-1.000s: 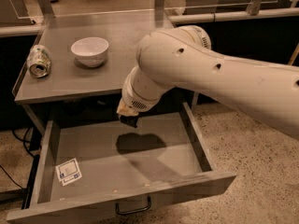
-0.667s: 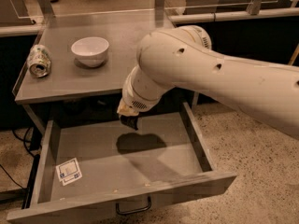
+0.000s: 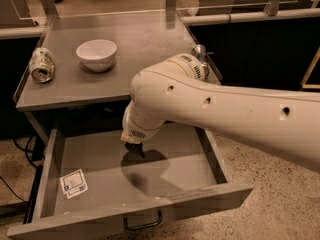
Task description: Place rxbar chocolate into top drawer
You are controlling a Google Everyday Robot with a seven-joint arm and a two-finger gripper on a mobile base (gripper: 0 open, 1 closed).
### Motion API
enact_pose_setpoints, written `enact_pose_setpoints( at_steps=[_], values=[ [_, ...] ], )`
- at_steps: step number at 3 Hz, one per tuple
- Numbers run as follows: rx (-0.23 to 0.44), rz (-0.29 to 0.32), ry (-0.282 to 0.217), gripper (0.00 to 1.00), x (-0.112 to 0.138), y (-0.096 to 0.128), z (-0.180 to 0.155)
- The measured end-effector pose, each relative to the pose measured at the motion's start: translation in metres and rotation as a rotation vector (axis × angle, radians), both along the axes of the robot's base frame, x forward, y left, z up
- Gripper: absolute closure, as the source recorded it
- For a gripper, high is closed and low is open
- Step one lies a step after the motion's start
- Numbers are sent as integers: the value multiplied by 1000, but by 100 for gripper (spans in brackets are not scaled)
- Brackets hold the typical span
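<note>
The top drawer [image 3: 100, 159] is pulled wide open below the grey table, with a white sticker [image 3: 73, 183] on its floor at the left and a dark wire handle [image 3: 143, 223] on its front. My gripper [image 3: 134, 148] hangs from the big white arm [image 3: 210, 104] inside the drawer's middle, just above the floor, with its shadow under it. Its tip is dark. I cannot make out the rxbar chocolate as separate from that dark tip; it lies nowhere else in view.
On the grey table top [image 3: 145, 39] stand a white bowl [image 3: 96, 54] and a silver can [image 3: 41, 64] lying on its side at the left. Another silver can top [image 3: 200, 50] peeks out behind the arm. Speckled floor lies around the table.
The gripper has moved down from the drawer's back edge to just above its floor. The bowl, the can and the drawer have not moved.
</note>
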State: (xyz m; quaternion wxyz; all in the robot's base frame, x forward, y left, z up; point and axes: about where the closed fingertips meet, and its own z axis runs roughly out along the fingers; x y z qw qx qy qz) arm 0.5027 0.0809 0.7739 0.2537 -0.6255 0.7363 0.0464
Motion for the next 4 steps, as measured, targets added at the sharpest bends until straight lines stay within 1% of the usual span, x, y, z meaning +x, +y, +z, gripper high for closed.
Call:
enact_pose_setpoints(
  at_steps=[1,2,4],
  values=[
    [-10,-18,25,100,-1,1,-17],
    [-25,-52,55,100,3,-3,-38],
    [-54,-96,90,100,14,-11,-67]
  ],
)
